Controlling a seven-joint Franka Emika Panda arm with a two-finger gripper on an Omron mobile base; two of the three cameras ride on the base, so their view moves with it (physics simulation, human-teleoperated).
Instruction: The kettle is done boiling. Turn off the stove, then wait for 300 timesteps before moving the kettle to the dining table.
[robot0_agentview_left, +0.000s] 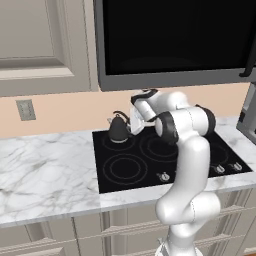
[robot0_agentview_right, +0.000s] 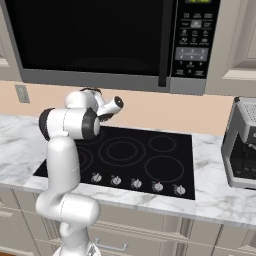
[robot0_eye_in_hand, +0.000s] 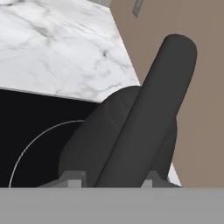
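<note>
The small dark grey kettle (robot0_agentview_left: 119, 129) stands on the back left burner of the black glass stove (robot0_agentview_left: 130, 165). My gripper (robot0_agentview_left: 129, 121) reaches it from the right, at the arched handle. In the hand view the thick black handle (robot0_eye_in_hand: 162, 96) runs up between my two fingertips (robot0_eye_in_hand: 72, 179), with the kettle's body (robot0_eye_in_hand: 94, 140) right behind it and my gripper (robot0_eye_in_hand: 110, 180) still open around the handle. From the right base view the arm covers the kettle above the stove (robot0_agentview_right: 150, 160). The dining table is out of view.
Silver knobs (robot0_agentview_right: 136, 183) line the stove's front edge. A black microwave (robot0_agentview_right: 100, 35) hangs low over the cooktop. A coffee machine (robot0_agentview_right: 242, 145) stands on the marble counter to the right. Marble counter (robot0_agentview_left: 45, 170) stretches left of the stove, below a wall outlet (robot0_agentview_left: 26, 110).
</note>
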